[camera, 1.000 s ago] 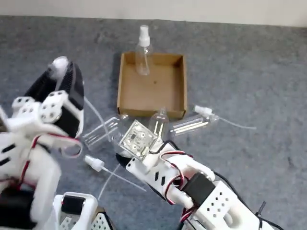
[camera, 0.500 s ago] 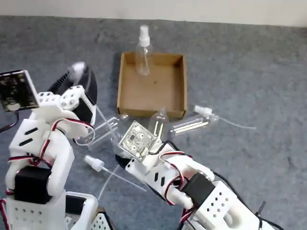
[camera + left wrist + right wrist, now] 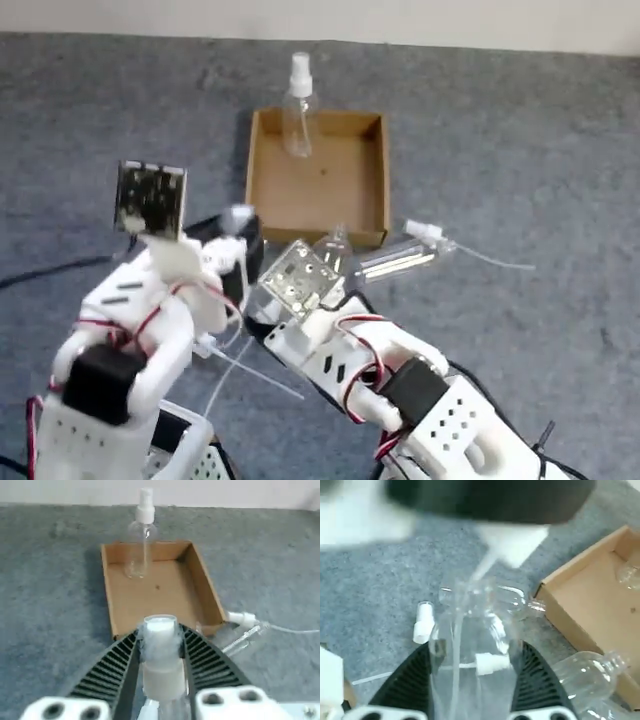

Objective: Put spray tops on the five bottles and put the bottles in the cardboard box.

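On the grey table [image 3: 520,130], items as found: cardboard box [image 3: 318,195], brown, open-topped; one bottle with spray top fitted [image 3: 298,105] inside it at the far wall (base within the box, as the left wrist view showed); left gripper [image 3: 160,630] clamped on a white spray top [image 3: 160,660], held just above the right gripper [image 3: 475,652]; right gripper closed around a clear uncapped bottle [image 3: 470,680], neck upward; the held top's dip tube [image 3: 482,572] ran down into that bottle's mouth. Just outside the box's near wall lay a second uncapped bottle [image 3: 335,250]; to its right an uncapped bottle [image 3: 405,260] lay on its side; a loose spray top [image 3: 422,622] lay on the table near the arms.
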`<act>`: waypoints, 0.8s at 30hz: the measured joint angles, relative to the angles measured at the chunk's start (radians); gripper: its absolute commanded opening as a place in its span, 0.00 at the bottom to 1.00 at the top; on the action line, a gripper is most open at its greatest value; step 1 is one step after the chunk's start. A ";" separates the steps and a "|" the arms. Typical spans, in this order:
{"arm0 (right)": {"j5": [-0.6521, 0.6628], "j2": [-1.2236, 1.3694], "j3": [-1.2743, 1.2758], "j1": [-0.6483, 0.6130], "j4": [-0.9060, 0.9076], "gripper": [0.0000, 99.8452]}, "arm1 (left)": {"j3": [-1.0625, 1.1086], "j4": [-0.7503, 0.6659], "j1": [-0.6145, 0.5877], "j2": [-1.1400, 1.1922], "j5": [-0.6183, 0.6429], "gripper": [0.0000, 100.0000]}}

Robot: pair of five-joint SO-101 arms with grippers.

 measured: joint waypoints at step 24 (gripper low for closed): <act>-0.163 0.008 0.074 0.011 -0.351 0.00 | 0.324 -0.127 0.020 -0.301 -0.061 0.00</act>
